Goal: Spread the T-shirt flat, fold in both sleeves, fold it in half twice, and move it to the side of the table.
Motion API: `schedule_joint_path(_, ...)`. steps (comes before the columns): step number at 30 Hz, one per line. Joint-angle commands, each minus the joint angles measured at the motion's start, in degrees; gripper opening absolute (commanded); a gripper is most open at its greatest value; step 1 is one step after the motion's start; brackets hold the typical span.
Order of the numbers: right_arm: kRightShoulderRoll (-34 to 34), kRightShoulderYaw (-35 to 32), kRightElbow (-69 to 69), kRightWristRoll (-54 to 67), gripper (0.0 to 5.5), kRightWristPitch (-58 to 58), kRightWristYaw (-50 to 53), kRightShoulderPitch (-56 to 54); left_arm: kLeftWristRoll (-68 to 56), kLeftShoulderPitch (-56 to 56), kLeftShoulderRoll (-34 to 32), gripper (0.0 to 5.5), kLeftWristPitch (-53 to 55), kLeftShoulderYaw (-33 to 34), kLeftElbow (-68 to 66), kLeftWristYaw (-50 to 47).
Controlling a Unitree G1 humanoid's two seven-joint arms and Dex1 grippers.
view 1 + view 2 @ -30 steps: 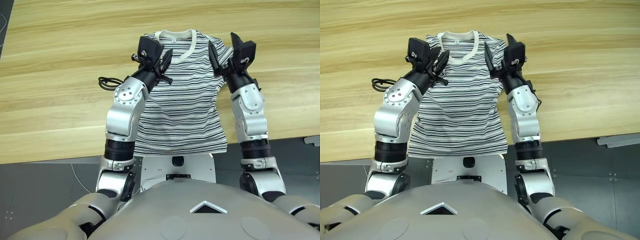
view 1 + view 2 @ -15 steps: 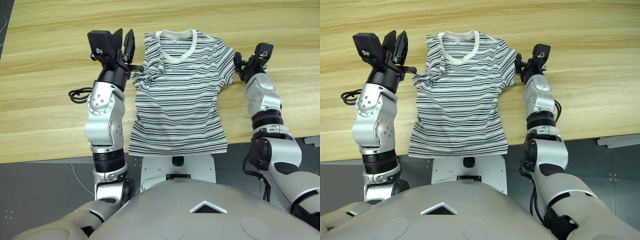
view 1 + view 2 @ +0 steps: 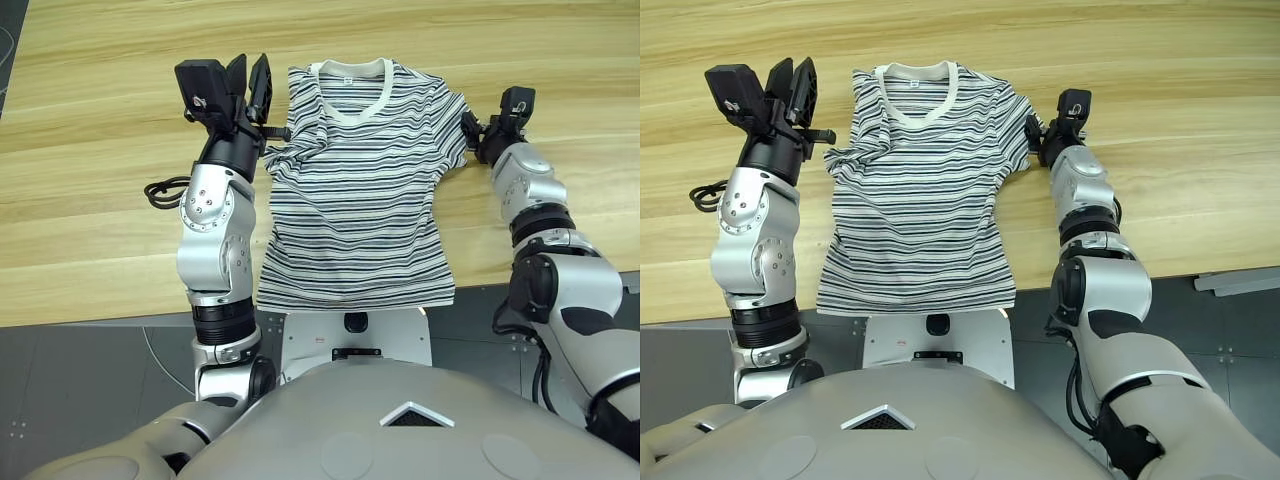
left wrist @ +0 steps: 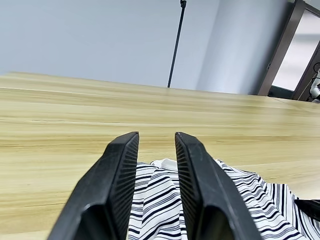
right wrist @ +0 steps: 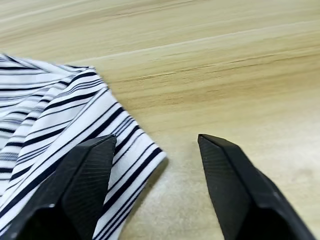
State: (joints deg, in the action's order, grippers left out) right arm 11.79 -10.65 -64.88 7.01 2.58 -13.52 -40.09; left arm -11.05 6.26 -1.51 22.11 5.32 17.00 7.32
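Pale wooden bench (image 3: 100,100), a black-and-white striped T-shirt (image 3: 360,200) lying between my two sets of fingers.

My left fingers (image 4: 120,175) point level, away from me, with only a narrow gap and nothing in it, raised just beside the shirt's bunched left sleeve (image 3: 287,150). My right fingers (image 5: 85,175) are spread wide and low over the bench, empty, one of them at the edge of the flattened right sleeve (image 5: 135,145). The T-shirt lies front up, its cream collar (image 3: 352,80) away from me and its hem at the bench's near edge. A coiled black cable (image 3: 165,188) hangs from my left arm. Beyond the bench are a grey wall (image 4: 90,35) and a thin dark pole (image 4: 176,45).
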Motion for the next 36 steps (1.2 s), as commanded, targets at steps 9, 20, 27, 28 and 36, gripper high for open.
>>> schedule_joint_path(9,0.04,2.29,-2.81,-2.3,0.92,1.02,-1.94,-0.09,-0.75,0.17,1.38,1.38,-0.65,0.62,-0.07,-2.03)
schedule_joint_path(20,0.48,-2.68,-0.68,1.14,0.11,-3.3,4.01,1.32,-0.81,0.05,1.94,1.38,-1.35,1.12,-0.76,-2.44)
schedule_joint_path(27,1.63,-5.16,-0.46,1.48,0.11,-5.65,9.54,0.84,-0.78,0.15,2.1,1.38,-1.46,1.71,-0.84,-2.7)
schedule_joint_path(28,1.85,-5.49,-0.46,1.52,0.11,-6.21,10.35,0.63,-0.76,0.14,2.16,1.38,-1.46,1.73,-0.82,-2.76)
schedule_joint_path(36,-1.82,1.38,11.15,-1.0,0.11,-8.33,1.79,2.38,-0.63,0.1,2.38,1.38,-1.82,2.0,-1.36,-3.08)
